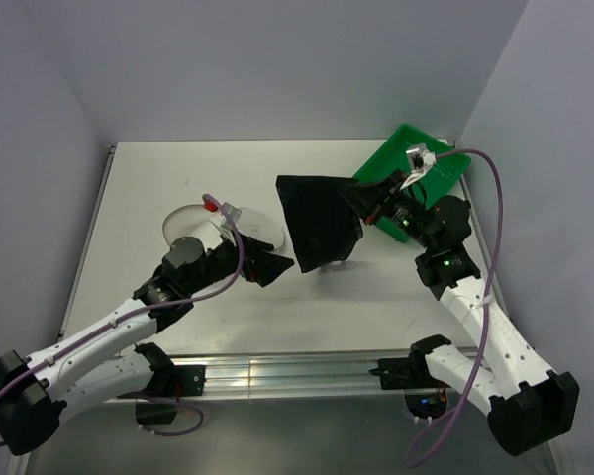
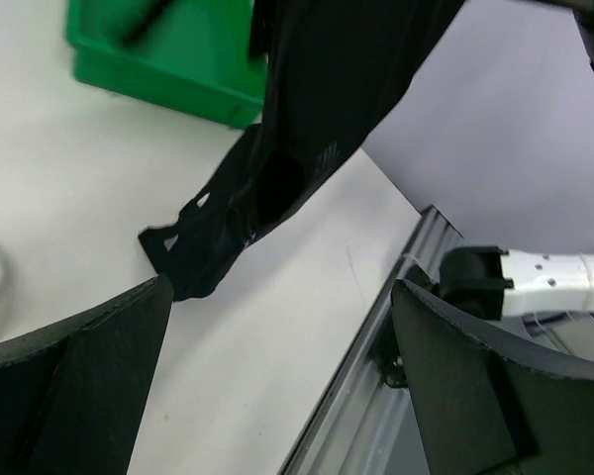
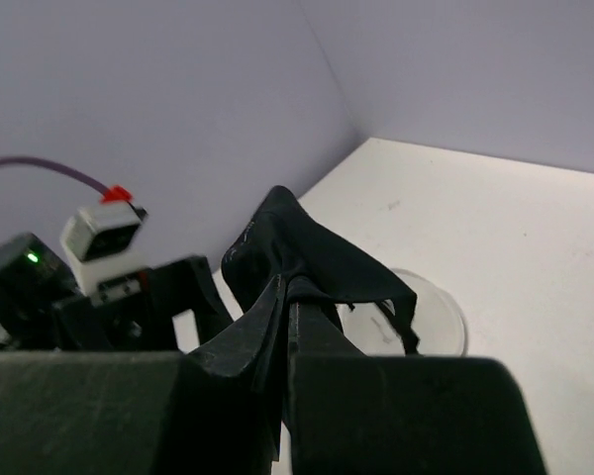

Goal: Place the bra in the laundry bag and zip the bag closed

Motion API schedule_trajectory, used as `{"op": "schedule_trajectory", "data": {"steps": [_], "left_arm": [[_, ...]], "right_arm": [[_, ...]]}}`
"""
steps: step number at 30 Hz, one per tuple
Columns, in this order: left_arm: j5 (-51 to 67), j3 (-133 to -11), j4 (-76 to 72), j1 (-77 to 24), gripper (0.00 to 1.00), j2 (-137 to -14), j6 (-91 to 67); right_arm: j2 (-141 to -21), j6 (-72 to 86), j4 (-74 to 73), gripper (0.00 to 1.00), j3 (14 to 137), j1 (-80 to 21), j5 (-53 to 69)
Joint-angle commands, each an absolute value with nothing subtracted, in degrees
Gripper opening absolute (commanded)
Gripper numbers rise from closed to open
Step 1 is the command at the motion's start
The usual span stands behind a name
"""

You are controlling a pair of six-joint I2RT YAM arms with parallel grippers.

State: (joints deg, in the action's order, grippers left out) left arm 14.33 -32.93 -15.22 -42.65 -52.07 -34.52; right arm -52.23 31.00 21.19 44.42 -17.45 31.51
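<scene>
**Right claw holds the bra aloft; left claw gapes beside it**

In the top view the bra (image 1: 319,223) sits at the centre of the frame, directly left of the right claw (image 1: 361,203), which grips it by its right edge. The right wrist view shows that claw (image 3: 285,327) with its fingers pressed together and black fabric (image 3: 307,257) pinched between them, bunched over the tips.

The left claw (image 1: 272,265) lies just below and left of the bra, aimed towards it. From the left wrist its two fingers (image 2: 79,396) stand far apart at the lower corners of the frame, with nothing between them. The garment (image 2: 307,119) hangs ahead of them, untouched.

In that view the bra's long axis slants from the upper right, where it is held, down to the lower left. Its narrow lower end points at the bench (image 1: 178,178); whether it touches the surface cannot be told. From above it spreads as a broad dark sheet, widest at the left.

The laundry bag (image 1: 183,220) lies flat on the bench left of centre, partly hidden by the left wrist, close to the bra's left edge but apart from it. A green tray (image 1: 406,158) sits at the upper right, behind the right claw.
</scene>
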Motion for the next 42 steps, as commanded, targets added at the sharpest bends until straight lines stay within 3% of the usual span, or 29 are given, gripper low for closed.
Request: {"op": "schedule_trajectory", "data": {"steps": [1, 7, 18, 25, 28, 29, 31, 32, 34, 35, 36, 42], "left_arm": [[19.5, -30.5, -24.1, -44.3, 0.99, -53.3, -33.5], [15.6, -29.4, -28.9, -44.5, 0.99, -54.9, -31.4], [24.9, -30.0, -42.5, -45.2, 0.99, -63.1, -35.3], [22.8, -29.6, -49.4, -45.1, 0.96, -64.7, -38.8], [20.3, -28.7, -51.8, -45.1, 0.79, -64.7, -40.4], [19.4, -28.1, -52.4, -45.1, 0.66, -64.7, -41.1], [19.2, -28.1, -53.5, -45.1, 0.48, -65.1, -41.3], [18.3, -28.5, -52.9, -45.1, 0.32, -65.4, -41.0], [17.1, -28.9, -50.4, -45.1, 0.20, -65.8, -40.4], [15.6, -28.8, -50.1, -45.0, 0.04, -65.7, -40.3], [14.7, -28.8, -48.9, -44.9, 0.00, -65.3, -40.2], [10.7, -30.7, -45.8, -43.9, 0.00, -61.4, -38.5]], "right_arm": [[-49.7, 34.4, 20.7, 0.00, 47.9, -18.3, 30.6], [-49.7, 38.4, 23.5, 0.00, 49.2, -18.9, 31.5], [-51.5, 42.0, 28.5, 0.00, 49.4, -20.5, 31.5], [-53.2, 42.6, 30.6, 0.00, 48.9, -21.6, 31.6], [-52.8, 42.3, 30.5, 0.00, 48.5, -21.8, 31.0], [-52.8, 41.9, 30.3, 0.00, 48.4, -21.8, 30.9], [-52.7, 41.7, 30.8, 0.00, 48.2, -21.8, 30.9], [-52.6, 42.0, 31.5, 0.00, 47.6, -21.9, 31.2], [-52.0, 42.4, 35.2, 0.00, 46.6, -21.8, 31.9], [-51.9, 42.9, 36.5, 0.00, 45.6, -21.9, 32.9], [-51.4, 43.2, 38.0, 0.00, 45.0, -21.9, 33.6], [-49.6, 44.9, 51.3, 0.00, 41.3, -21.8, 42.4]]}}
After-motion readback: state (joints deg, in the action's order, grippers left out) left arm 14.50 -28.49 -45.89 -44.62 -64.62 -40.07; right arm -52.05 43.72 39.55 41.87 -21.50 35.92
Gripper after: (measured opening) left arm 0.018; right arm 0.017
